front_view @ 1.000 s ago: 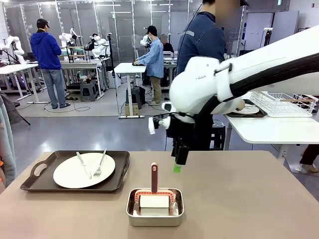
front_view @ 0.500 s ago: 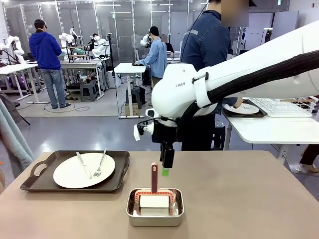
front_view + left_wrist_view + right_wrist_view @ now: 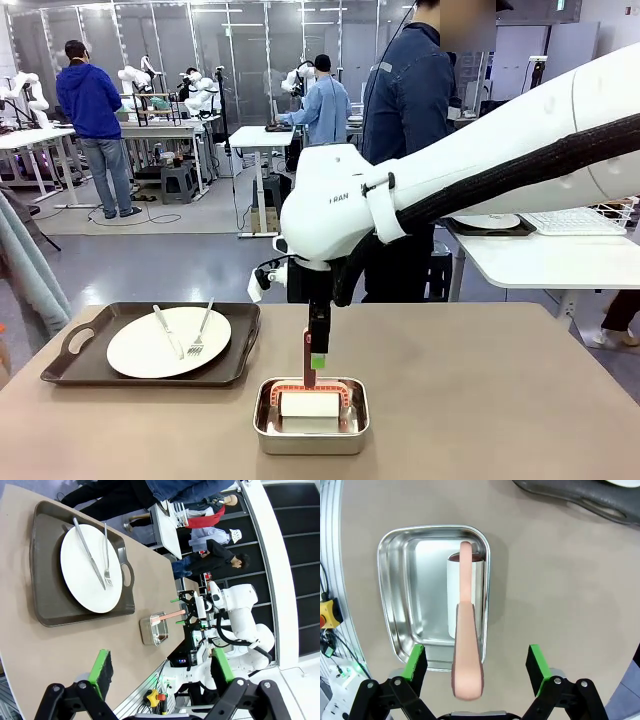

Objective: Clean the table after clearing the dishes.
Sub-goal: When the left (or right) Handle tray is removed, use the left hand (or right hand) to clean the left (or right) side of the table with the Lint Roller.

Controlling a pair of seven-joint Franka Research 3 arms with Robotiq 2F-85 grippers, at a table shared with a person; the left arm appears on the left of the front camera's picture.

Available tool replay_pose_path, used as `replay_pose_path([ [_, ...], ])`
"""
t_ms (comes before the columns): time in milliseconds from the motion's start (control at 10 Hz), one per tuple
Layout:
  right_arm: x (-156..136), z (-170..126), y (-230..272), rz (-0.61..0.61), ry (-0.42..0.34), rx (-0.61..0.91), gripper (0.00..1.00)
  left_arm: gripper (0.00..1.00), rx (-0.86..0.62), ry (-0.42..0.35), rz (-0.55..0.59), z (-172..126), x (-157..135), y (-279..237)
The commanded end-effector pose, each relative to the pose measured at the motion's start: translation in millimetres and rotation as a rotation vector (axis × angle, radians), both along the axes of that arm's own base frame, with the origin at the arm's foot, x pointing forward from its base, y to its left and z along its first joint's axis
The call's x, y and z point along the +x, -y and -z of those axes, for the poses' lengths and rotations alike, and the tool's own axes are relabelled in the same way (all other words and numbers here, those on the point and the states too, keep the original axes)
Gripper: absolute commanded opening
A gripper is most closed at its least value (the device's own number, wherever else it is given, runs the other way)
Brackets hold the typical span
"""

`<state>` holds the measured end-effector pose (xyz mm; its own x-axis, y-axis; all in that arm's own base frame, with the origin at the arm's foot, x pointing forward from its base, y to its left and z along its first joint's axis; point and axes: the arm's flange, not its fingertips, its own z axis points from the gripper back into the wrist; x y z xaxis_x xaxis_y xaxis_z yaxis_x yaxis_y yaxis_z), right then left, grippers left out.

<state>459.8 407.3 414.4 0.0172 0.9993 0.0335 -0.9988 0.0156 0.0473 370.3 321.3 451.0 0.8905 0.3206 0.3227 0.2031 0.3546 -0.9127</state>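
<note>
Pink handle (image 3: 466, 630) in the steel pan (image 3: 395, 605) is framed by the right hand (image 3: 477, 664), spread open and empty. Tool pickup is judged underway; lowering and closing are needed.

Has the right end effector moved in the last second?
Yes. The right end effector moved left and down, from right of the pink handle in the steel pan to directly over it.

On the table (image 3: 480, 400), the tray (image 3: 62, 368) lies at left and carries the plate (image 3: 135, 352), with the knife (image 3: 168, 331) left of the fork (image 3: 202, 330). The pan (image 3: 310, 438) sits near centre, right of the tray, with the roller (image 3: 310, 404) in it.
</note>
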Motion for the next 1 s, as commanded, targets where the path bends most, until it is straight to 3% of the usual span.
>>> replay_pose_path([
  [0,-1.7,8.1,-12.0,0.025,0.015,-0.044,1.0,1.0,0.003,0.001,-0.003,-1.0,-2.4,-1.9],
  [300,-3.0,11.9,-14.1,0.035,0.002,-0.045,1.0,1.0,0.003,0.001,-0.003,-1.0,-2.4,-1.9],
  [400,-4.1,10.1,-16.0,0.035,0.013,-0.038,0.92,1.0,0.003,0.001,-0.003,-1.0,-2.4,-1.9],
  [900,-13.0,-18.2,-13.9,0.015,0.067,0.0,0.88,1.0,0.003,0.001,-0.003,-1.0,-2.4,-1.9],
])
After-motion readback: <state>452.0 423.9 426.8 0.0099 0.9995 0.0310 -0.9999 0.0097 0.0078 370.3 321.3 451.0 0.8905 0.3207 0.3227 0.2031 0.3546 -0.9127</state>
